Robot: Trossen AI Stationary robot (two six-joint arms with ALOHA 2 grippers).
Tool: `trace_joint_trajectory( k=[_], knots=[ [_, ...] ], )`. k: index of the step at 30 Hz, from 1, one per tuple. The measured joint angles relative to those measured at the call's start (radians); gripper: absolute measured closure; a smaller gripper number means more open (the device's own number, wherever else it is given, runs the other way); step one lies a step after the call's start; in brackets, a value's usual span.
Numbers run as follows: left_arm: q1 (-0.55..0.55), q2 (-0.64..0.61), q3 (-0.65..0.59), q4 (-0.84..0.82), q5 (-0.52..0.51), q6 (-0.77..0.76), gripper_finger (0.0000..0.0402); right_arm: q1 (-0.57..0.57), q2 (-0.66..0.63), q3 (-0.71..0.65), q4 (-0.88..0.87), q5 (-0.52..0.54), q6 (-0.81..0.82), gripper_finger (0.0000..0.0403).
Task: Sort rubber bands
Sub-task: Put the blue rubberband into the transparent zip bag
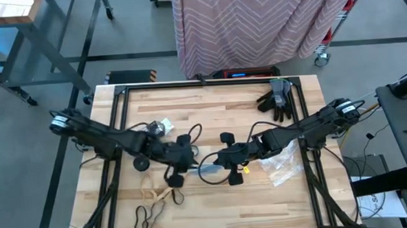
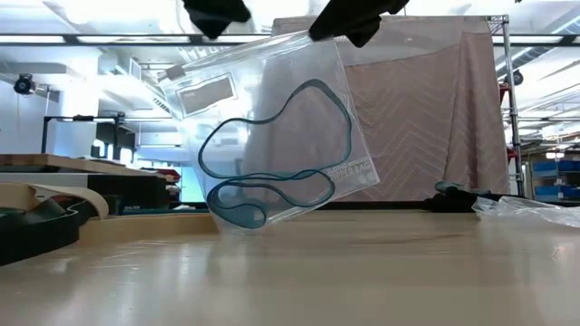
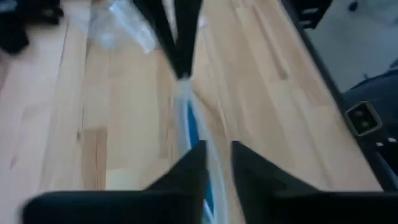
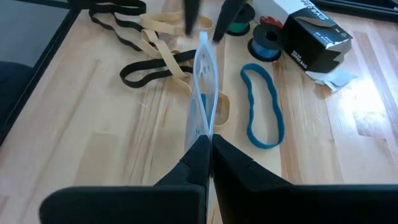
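Bag material: clear plastic bag (image 2: 272, 127), thin, glossy and crinkled, roughly square, hanging tilted above the worktop (image 1: 259, 118) of pale wood strips.
Bag writing: white blank patch near the top edge, small print at the lower corner, too small to read.
Bands in bag: blue rubber bands (image 2: 272, 181), thin floppy loops, slumped in the bottom of the bag, one curling up the side.
Right claw (image 4: 210, 142): closed tight on one top edge of the bag, blue bands hanging at 6 o'clock below it.
Left claw (image 3: 217, 152): at the opposite top edge, bag edge running into it; not gripping it.
Loose bands: tan rubber bands (image 1: 159, 195) and black rubber bands (image 1: 147, 214), flat strips in a tangle on the worktop, at 7 o'clock from both claws in the high view; one loose blue loop (image 4: 264, 106) lying flat just beside the bag.
Other things: dark grey gloves (image 1: 277, 97) at 1 o'clock on the worktop; black-and-white box (image 4: 311, 37), writing unreadable.
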Motion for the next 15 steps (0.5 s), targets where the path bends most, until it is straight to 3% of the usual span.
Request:
trace_joint_trajectory(
  k=[2, 15],
  knots=[
    [0.001, 0.021, -0.003, 0.001, -0.007, -0.024, 0.0391, 0.000, 0.000, 0.000, 0.000, 0.000, 0.000, 0.0403],
    [0.001, 0.075, 0.001, 0.007, -0.033, -0.048, 0.0392, 0.000, 0.000, 0.000, -0.001, 0.000, 0.006, 0.0403]
  ],
)
